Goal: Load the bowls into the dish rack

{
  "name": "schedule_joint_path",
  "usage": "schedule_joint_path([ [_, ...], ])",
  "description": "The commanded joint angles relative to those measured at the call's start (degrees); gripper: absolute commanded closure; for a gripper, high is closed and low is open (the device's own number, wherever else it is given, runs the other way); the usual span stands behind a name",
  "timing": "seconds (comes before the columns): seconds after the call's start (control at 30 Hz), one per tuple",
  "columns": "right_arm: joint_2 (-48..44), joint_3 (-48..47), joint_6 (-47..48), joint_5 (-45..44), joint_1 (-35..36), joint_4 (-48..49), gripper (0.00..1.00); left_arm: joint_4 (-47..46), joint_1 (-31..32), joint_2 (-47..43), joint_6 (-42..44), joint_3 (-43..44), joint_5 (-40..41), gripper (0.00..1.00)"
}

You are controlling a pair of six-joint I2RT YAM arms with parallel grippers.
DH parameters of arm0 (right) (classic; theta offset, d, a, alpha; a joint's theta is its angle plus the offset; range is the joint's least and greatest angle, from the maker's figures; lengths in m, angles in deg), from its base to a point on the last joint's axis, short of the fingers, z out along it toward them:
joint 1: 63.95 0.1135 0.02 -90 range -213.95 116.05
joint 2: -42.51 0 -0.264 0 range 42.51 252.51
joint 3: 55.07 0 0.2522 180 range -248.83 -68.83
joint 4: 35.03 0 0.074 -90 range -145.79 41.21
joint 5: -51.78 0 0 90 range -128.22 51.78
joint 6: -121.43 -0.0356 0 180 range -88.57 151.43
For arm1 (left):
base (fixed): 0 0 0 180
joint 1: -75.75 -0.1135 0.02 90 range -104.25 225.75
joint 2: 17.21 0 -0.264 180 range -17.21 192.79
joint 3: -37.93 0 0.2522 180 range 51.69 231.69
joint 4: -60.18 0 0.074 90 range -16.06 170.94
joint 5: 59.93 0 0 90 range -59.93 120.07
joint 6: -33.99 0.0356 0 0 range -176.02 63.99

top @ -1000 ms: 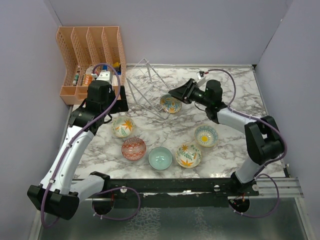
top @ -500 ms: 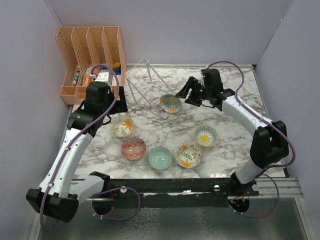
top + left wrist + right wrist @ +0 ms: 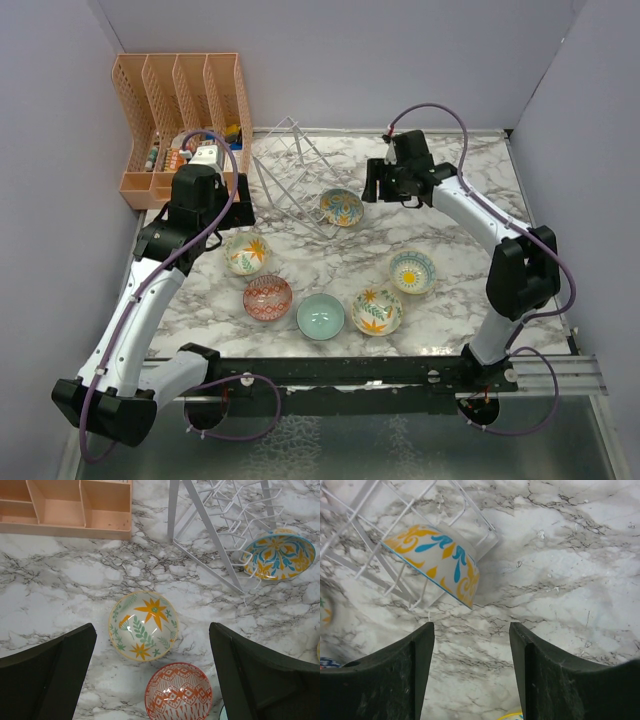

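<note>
The wire dish rack [image 3: 288, 165] stands at the back centre, also seen in the left wrist view [image 3: 173, 510]. A blue-patterned bowl [image 3: 342, 207] leans tilted in its near end [image 3: 440, 562]. My right gripper [image 3: 370, 188] hangs open just right of that bowl, nothing between its fingers [image 3: 470, 626]. Loose on the marble lie a leaf-print bowl [image 3: 246, 252], a red-patterned bowl [image 3: 268, 297], a teal bowl [image 3: 320, 316], a flower-print bowl [image 3: 377, 311] and a yellow-sun bowl [image 3: 412, 271]. My left gripper [image 3: 151, 630] is open above the leaf-print bowl [image 3: 143, 625] and red bowl [image 3: 178, 691].
An orange slotted organizer [image 3: 180, 110] holding small items fills the back left corner, close to the rack. Grey walls close in the left, back and right sides. The arm bases and a black rail [image 3: 350, 372] run along the near edge.
My right gripper has opened and drawn back to the right, away from the blue-patterned bowl, which stays leaning in the rack. The left arm has not moved.
</note>
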Motion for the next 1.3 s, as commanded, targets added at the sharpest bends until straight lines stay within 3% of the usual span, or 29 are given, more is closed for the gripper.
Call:
schedule_joint_path([
  [0.0, -0.93, 4.49, 13.02, 2.35, 1.01, 6.94, 0.40, -1.38, 0.31, -0.68, 0.40, 0.16, 1.06, 0.01],
  [0.13, -0.72, 7.04, 16.62, 5.33, 1.70, 11.70, 0.41, -1.41, 0.33, 0.06, 0.51, 0.20, 1.21, 0.01],
  [0.47, 3.54, 8.92, 15.10, -1.18, 3.21, 21.66, 0.43, -1.62, 0.32, 1.79, 0.49, 0.65, 0.89, 0.01],
  [0.97, 6.38, 9.99, 14.37, -8.88, 5.40, 28.15, 0.64, -1.30, 0.34, 2.43, 0.73, 0.57, 1.12, 0.01],
  [1.03, 6.38, 10.65, 14.86, -9.28, 5.99, 28.84, 0.69, -1.34, 0.32, 2.44, 0.65, 0.51, 1.10, 0.01],
  [1.2, 6.39, 10.30, 14.93, -10.03, 6.29, 27.67, 0.96, -1.48, 0.37, 2.63, 0.79, 0.59, 1.10, 0.01],
  [1.27, 5.41, 10.32, 14.24, -12.65, 6.24, 25.81, 0.99, -1.41, 0.35, 2.56, 0.88, 0.65, 1.30, 0.01],
])
